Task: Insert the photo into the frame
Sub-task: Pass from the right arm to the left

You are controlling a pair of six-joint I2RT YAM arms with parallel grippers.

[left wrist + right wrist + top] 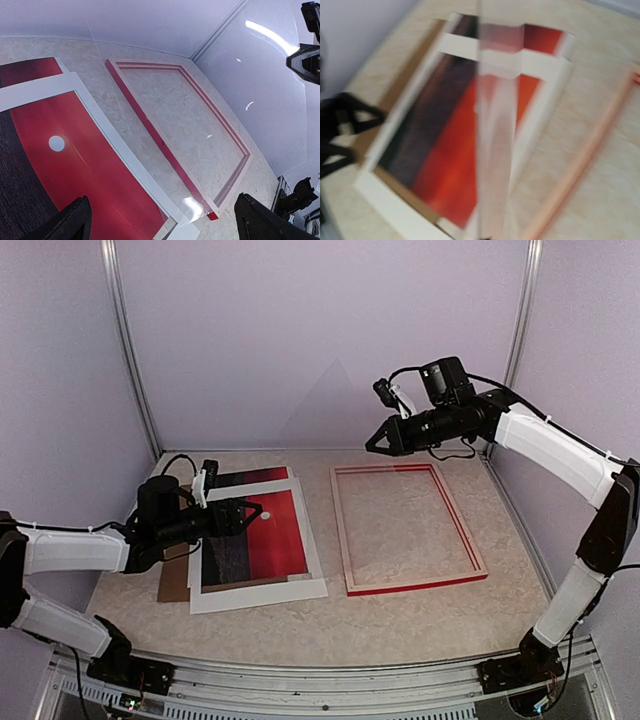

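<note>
1. The photo lies on the left of the bench, stacked with a white mat and a brown backing board. The frame lies flat just beside the stack, with nothing in it.
2. The left gripper hovers over the photo with its fingers spread wide and nothing held. Such a thin, flat print could be pushed along rather than lifted, or the mat could be caught up with it.
3. The right gripper is raised above the frame's far rail. Its fingers are closed on what appears to be a clear pane. The pane could slip onto the frame, or be struck as the photo is carried across.
4. The frame could be shifted if the print's edge is dragged against a rail.
</note>
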